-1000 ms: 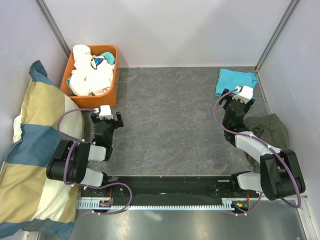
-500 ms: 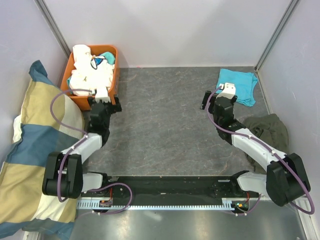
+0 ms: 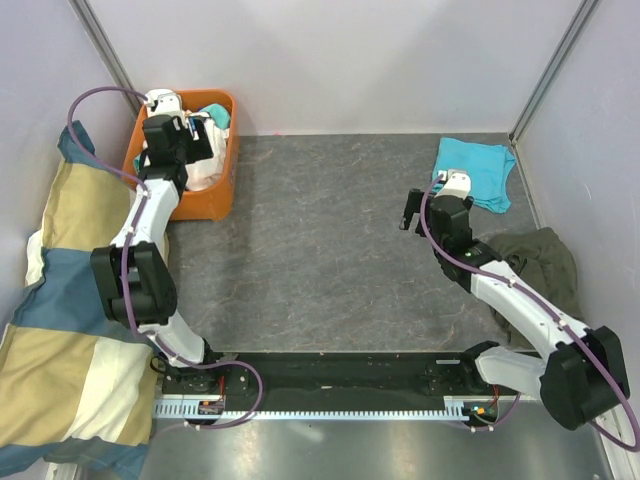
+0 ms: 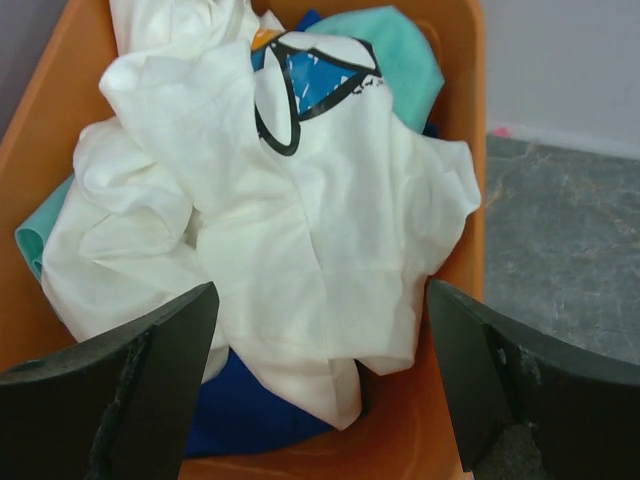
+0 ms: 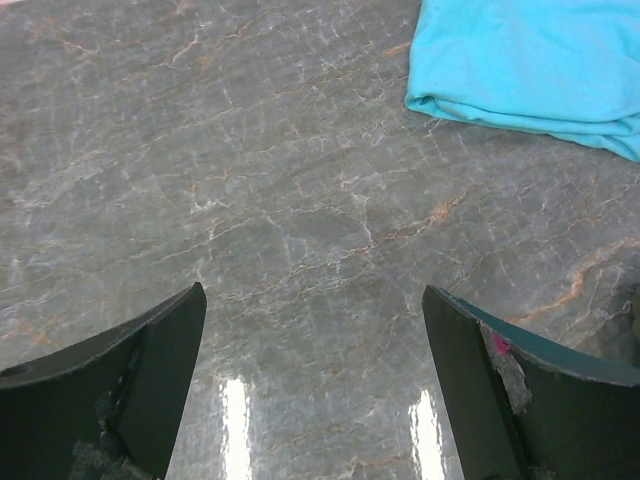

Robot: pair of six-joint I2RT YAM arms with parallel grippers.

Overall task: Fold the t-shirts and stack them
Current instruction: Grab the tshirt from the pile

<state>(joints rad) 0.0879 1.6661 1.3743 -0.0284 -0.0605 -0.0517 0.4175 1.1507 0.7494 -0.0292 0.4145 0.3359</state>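
Left arm: we hold it stretched far-left.
Left gripper point(image 4: 320, 300): our jaws wide apart.
Right arm: extended far-right.
Right gripper point(image 5: 312, 292): jaws wide apart.

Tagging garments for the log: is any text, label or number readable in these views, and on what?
No text can be read anywhere.
White t-shirt in the orange bin: blue, black-edged print, any lettering too blurred.

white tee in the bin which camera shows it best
Left wrist: the white tee fills the frame, crumpled on top in the orange bin, its blue print clear. The top view shows it small, partly covered by the left gripper. The right wrist shows none of it, only a turquoise tee.
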